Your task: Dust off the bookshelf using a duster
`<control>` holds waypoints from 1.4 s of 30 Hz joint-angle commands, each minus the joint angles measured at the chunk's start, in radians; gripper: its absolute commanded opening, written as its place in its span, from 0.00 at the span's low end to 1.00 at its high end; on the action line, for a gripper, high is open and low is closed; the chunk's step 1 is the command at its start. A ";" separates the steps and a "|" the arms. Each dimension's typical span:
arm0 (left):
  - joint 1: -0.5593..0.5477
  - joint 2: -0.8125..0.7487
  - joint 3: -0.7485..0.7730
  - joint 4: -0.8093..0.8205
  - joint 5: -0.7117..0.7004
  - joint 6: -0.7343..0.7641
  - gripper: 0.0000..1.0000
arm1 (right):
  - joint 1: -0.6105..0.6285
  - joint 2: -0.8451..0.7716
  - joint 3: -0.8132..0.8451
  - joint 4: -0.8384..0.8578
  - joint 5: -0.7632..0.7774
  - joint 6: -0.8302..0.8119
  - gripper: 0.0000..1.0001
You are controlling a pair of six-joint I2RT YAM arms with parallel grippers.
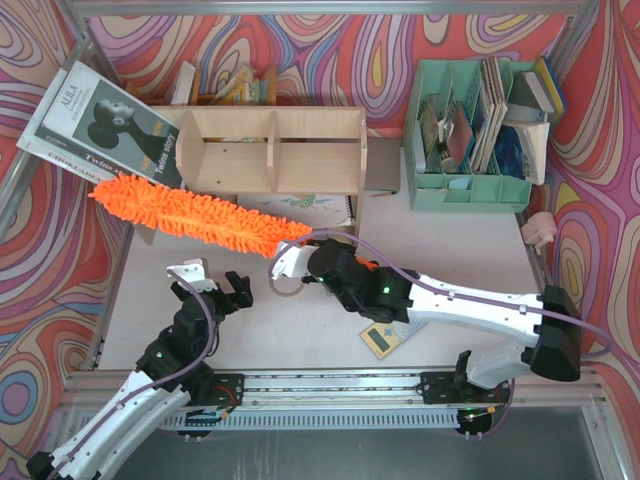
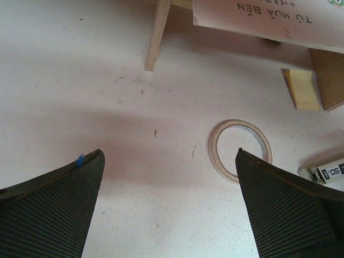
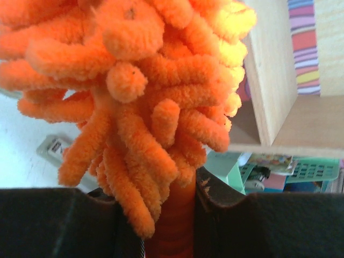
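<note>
The bookshelf (image 1: 270, 150) stands on the tabletop (image 1: 450, 260) at upper centre of the top view. The duster (image 1: 200, 215) lies slantwise in front of it, running from the left of the frame down to centre, where its handle end sits between my right jaws. A magazine (image 1: 100, 125) lies at upper left, behind the duster's tip. A file organizer (image 1: 470, 140) stands at upper right, beside the bookshelf. A tape roll (image 2: 240, 124) lies on the tabletop at centre, just ahead of my left jaws. A small flat device (image 1: 382, 338) lies at lower centre-right, beside my right arm.
</note>
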 commanded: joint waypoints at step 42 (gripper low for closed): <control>0.003 -0.045 -0.005 0.009 -0.015 -0.003 0.99 | -0.053 0.211 0.231 0.809 -0.165 -0.808 0.00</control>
